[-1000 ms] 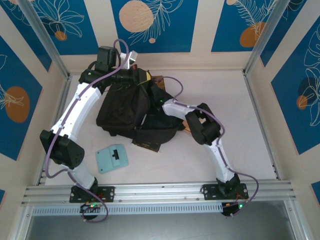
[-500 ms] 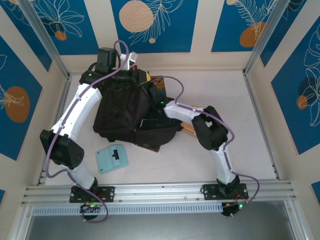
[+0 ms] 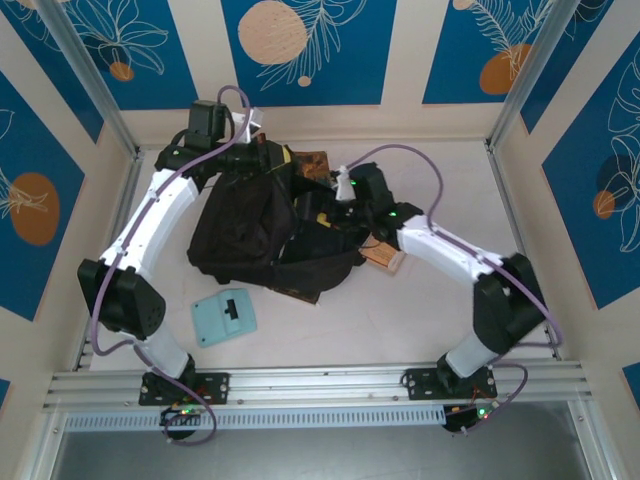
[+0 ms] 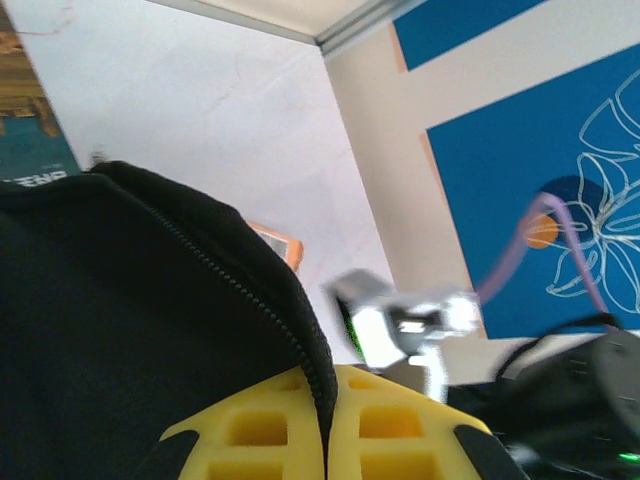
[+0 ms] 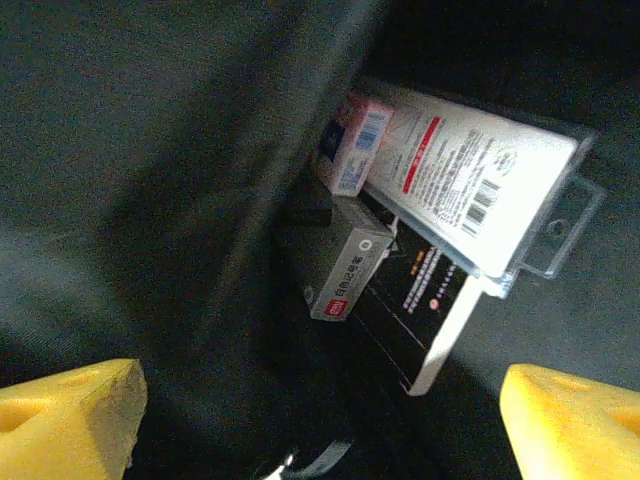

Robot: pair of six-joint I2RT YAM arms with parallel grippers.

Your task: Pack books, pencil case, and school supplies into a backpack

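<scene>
Top external: white table, cream walls with blue leaf-print panels, and an aluminium rail along the near edge. The black backpack lies left of centre. The left gripper sits at its far top edge, and the right gripper reaches into the opening. A light-teal piece lies on the table near the backpack's front, not touching it. An orange book pokes out at the backpack's right side.

Left wrist: the left gripper's yellow fingers are clamped together on the backpack's zip edge. White table and a blue wall panel show behind it.

Right wrist: the right gripper's yellow fingertips are spread wide with nothing between them, inside the backpack. Beyond them a white packet, white-pink box, grey case and black book lie packed together.

Compared with half a second ago, the right arm has drawn back and its elbow has swung right. More of the orange book is uncovered. The light-teal piece has not moved, and the left gripper has barely shifted.
</scene>
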